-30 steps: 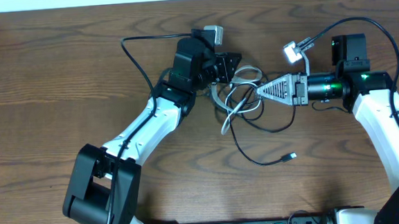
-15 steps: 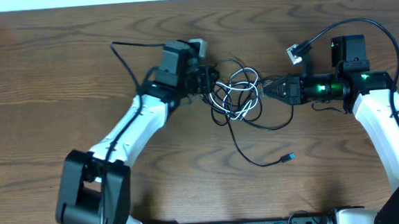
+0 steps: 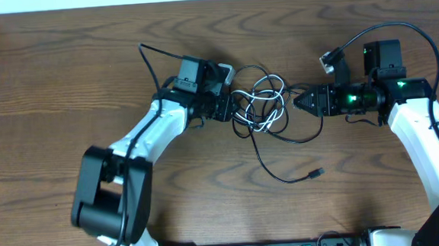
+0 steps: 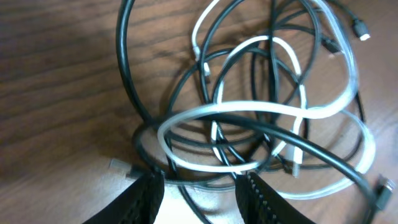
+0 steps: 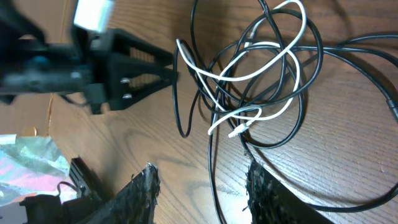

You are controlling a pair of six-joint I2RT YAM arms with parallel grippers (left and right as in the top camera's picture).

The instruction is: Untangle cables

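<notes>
We see white shells and black joints on both arms. The left arm (image 3: 140,135) has a big black shoulder block (image 3: 106,197). The right arm (image 3: 421,135) shows a green light (image 3: 352,97) near its wrist. A thick black wire (image 3: 397,24) loops from each wrist. The fingers (image 5: 140,194) are black and rough.

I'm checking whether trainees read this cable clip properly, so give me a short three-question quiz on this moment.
1. True or false: the white cable is looped through the black cables.
2. Multiple choice: the loose plug at the end of one black cable lies
A) on the table, away from both arms
B) clamped between fingers
C) draped over an arm
3. Fill in: seen from overhead, the left tool and the right tool face the cables from ___ sides.

Key: 1 true; 2 A; 3 opposite.
</notes>
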